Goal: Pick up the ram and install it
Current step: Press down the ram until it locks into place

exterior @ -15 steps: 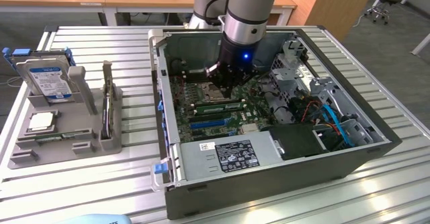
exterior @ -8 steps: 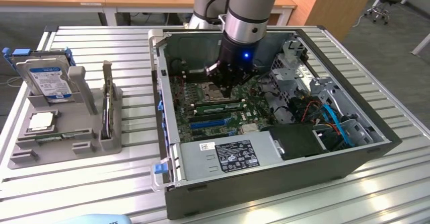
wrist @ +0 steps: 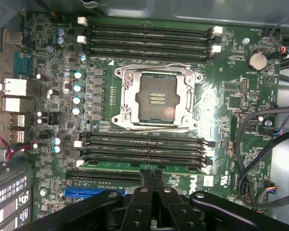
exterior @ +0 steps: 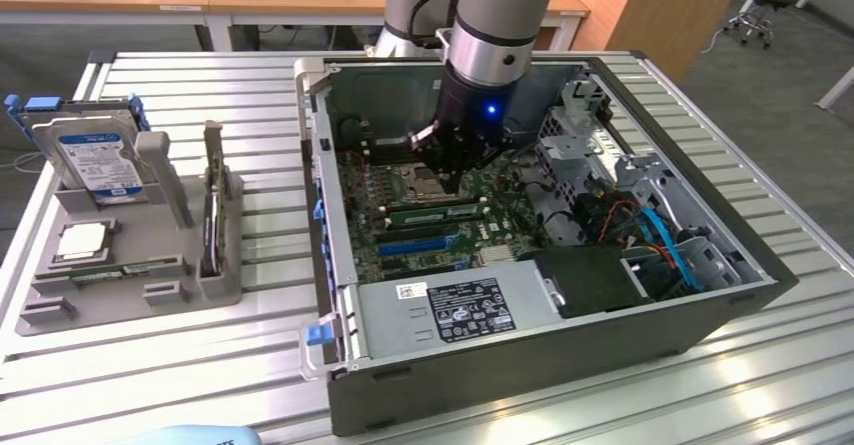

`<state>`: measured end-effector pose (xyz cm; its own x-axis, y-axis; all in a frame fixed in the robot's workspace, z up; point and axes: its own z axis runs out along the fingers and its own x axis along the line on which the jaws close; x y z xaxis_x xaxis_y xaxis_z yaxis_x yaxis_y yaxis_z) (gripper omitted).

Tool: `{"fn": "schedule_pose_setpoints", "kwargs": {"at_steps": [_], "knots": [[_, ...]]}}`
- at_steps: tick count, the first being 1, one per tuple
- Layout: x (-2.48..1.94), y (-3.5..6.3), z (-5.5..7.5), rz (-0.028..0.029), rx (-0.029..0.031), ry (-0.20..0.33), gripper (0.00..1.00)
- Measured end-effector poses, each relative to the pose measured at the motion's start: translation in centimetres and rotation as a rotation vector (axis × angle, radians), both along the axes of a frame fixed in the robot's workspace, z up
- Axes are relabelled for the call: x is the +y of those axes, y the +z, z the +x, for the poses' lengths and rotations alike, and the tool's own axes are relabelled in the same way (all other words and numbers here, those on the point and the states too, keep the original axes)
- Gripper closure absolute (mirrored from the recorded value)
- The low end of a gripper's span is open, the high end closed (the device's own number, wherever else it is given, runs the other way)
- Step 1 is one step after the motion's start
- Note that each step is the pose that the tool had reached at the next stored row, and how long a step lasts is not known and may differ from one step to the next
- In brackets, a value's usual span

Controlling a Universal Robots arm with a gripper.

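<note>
Gripper (wrist: 152, 177) status: we see both fingers pressed together with nothing between them, their tips resting on the upper edge of the ram (wrist: 144, 164). We find the ram already standing in the memory slot nearest the fingers, below the empty processor socket (wrist: 156, 97); clenched tips give a narrow, stiff point for bearing down on so thin an edge. In the exterior view, we see the arm reaching straight down into the open computer case (exterior: 340, 295), with the hard drive (exterior: 96, 160) parked in its holder on the exterior view's left.

Slatted metal table (exterior: 200, 365) – matt grey plastic holder (exterior: 134, 285).
</note>
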<state>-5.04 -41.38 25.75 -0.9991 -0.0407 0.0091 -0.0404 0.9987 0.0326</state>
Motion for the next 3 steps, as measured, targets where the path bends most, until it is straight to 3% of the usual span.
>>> {"fn": "schedule_pose_setpoints", "kwargs": {"at_steps": [3], "knots": [[0.00, 0.00, 0.00, 0.0000, 0.0000, 0.000, 0.90]]}}
